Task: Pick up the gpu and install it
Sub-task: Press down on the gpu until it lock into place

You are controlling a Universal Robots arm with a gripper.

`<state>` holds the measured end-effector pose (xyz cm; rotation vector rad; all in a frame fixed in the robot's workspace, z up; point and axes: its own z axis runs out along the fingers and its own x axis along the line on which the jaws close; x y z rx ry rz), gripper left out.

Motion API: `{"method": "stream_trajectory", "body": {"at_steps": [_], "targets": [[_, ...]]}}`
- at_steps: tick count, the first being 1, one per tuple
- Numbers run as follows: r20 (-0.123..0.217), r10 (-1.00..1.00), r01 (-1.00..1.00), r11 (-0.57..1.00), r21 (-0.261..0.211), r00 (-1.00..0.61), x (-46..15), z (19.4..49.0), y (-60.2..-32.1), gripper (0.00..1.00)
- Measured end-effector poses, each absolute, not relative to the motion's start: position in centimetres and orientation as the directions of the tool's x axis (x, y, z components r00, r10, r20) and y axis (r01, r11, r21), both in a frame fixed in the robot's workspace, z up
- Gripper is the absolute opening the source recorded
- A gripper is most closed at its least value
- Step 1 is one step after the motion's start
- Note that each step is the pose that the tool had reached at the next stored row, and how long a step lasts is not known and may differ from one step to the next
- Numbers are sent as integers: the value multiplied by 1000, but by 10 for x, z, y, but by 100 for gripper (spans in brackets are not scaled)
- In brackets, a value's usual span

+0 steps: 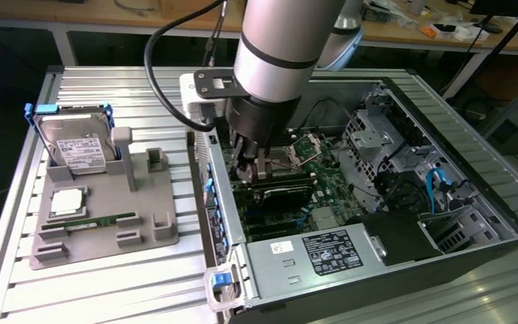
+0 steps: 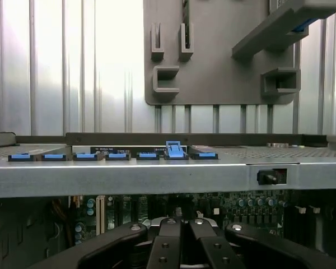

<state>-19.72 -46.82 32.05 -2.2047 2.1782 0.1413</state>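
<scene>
The gpu point(image 1: 284, 196), a thin dark card, stands on edge over the green motherboard point(image 1: 331, 179) inside the open computer case point(image 1: 219, 202). My gripper point(image 1: 257, 177) reaches down into the case, with its tips at the card's end nearest the case's rear wall. In the wrist view the gripper point(image 2: 182, 238) has its black fingers point(image 2: 163, 246) pressed together. Nothing shows between them, so I cannot tell whether they pinch the card or not.
A grey parts holder point(image 1: 106, 236) on the slatted table carries a silver hard drive point(image 1: 77, 147), a square chip point(image 1: 67, 201) and a green memory stick point(image 1: 97, 221). The power supply point(image 1: 326, 246) and drive cage point(image 1: 376, 135) crowd the case. Blue slot latches point(image 2: 175, 150) line the rear wall point(image 2: 157, 176).
</scene>
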Motion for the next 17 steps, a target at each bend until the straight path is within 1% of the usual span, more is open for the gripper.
{"method": "stream_trajectory", "body": {"at_steps": [17], "targets": [[-96,-995,-999,-14,34,10,-204,314,-468,11]]}}
